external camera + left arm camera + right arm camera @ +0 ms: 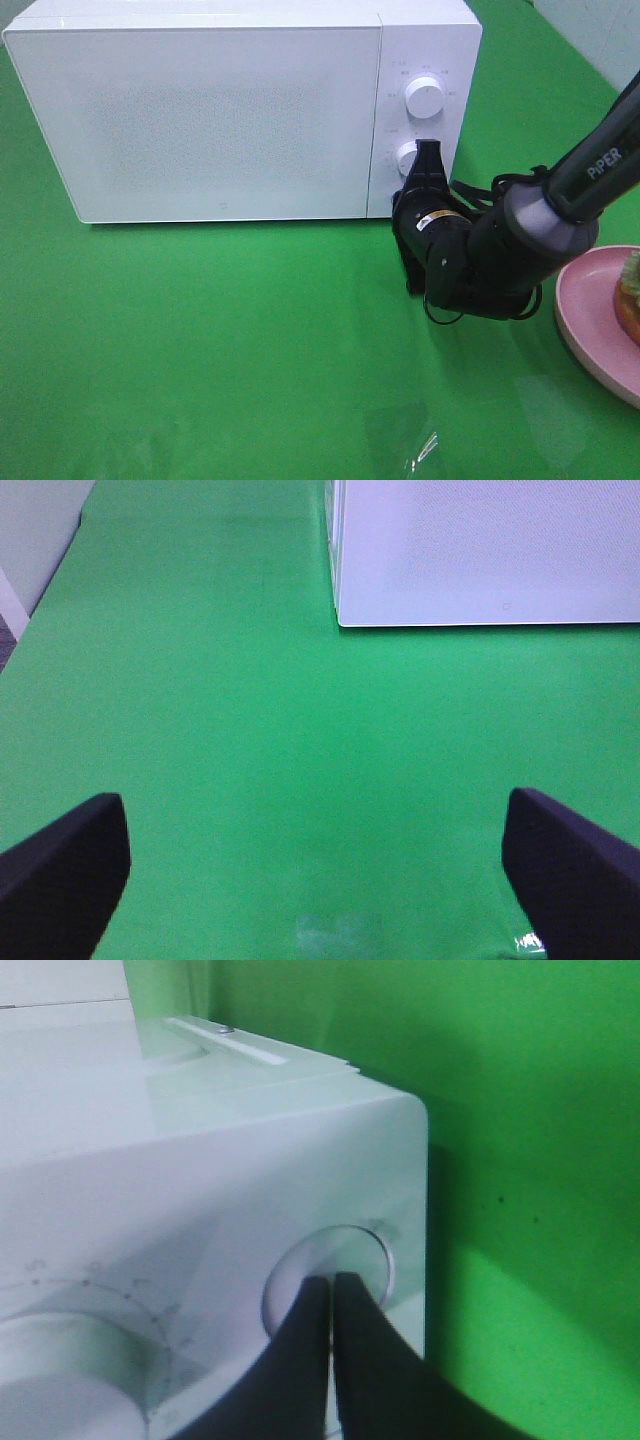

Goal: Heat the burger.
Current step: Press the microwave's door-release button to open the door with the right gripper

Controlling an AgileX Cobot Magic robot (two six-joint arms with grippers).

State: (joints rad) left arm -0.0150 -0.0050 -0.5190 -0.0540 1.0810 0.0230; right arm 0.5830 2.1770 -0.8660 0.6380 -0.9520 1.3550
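The burger point(632, 296) shows only as a sliver at the right edge of the exterior view, with green lettuce and a brown bun, on a pink plate point(590, 300). The white microwave point(200, 110) stands at the back with its door shut. My right gripper point(424, 152) is shut, and its black fingertips point(318, 1295) touch the round lower button point(350, 1250) on the control panel. Nothing is between the fingers. My left gripper point(320, 880) is open and empty over the green cloth, short of the microwave's corner point(480, 550). It does not show in the exterior view.
An upper dial point(424, 97) sits above the lower button point(405, 158); it also shows in the right wrist view point(60, 1360). The green cloth point(200, 350) covers the table. A glossy clear patch point(425, 445) lies on it near the front.
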